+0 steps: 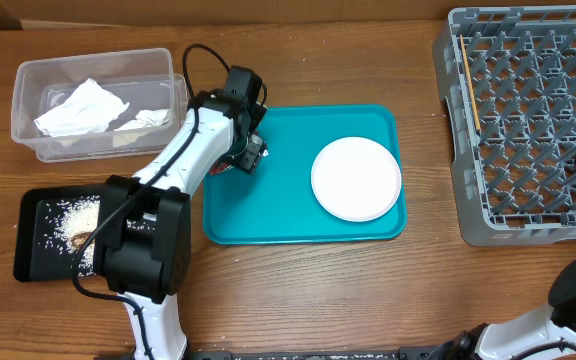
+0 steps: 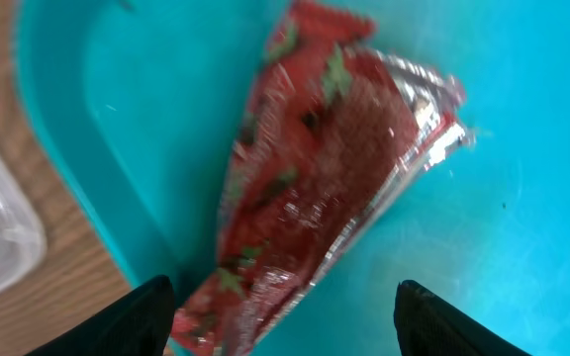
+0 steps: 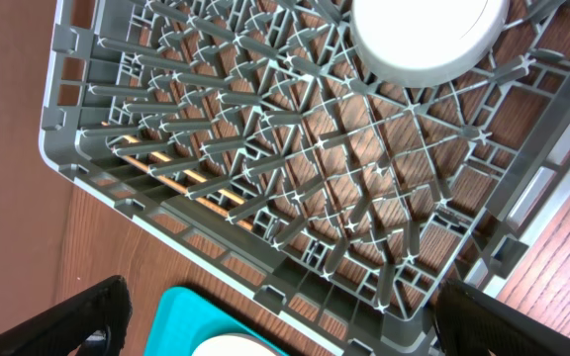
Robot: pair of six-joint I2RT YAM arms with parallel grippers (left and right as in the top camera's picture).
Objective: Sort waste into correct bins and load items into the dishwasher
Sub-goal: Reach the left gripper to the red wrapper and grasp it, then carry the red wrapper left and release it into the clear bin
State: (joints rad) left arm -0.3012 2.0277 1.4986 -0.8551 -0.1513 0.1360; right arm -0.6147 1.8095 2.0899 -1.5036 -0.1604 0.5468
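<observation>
A small red plastic wrapper (image 2: 325, 168) with green markings and a silvery foil lining lies flat on the large teal plastic tray (image 2: 522, 198). It sits directly below the left gripper (image 2: 290, 321), in the gap between the jaws, which stand open and wide of the wrapper and grip nothing. One end of the wrapper reaches nearly to one finger, and the foil-edged corner points away from the jaws. It looks very light, thin, crinkly and slick, so it is likely to slide on the smooth tray or crumple when pinched. The best hold is probably across its middle, where both fingers can close over the doubled film. The print is blurred, and no brand or word can be read. The right gripper (image 3: 295, 318) hangs with its jaws spread apart and empty above a corner of the large grey plastic pegged dish rack (image 3: 265, 129). Ahead of these jaws a round white dish (image 3: 428, 35) sits in the rack, and thin light wooden chopsticks (image 3: 206, 183) lie low among the pegs
</observation>
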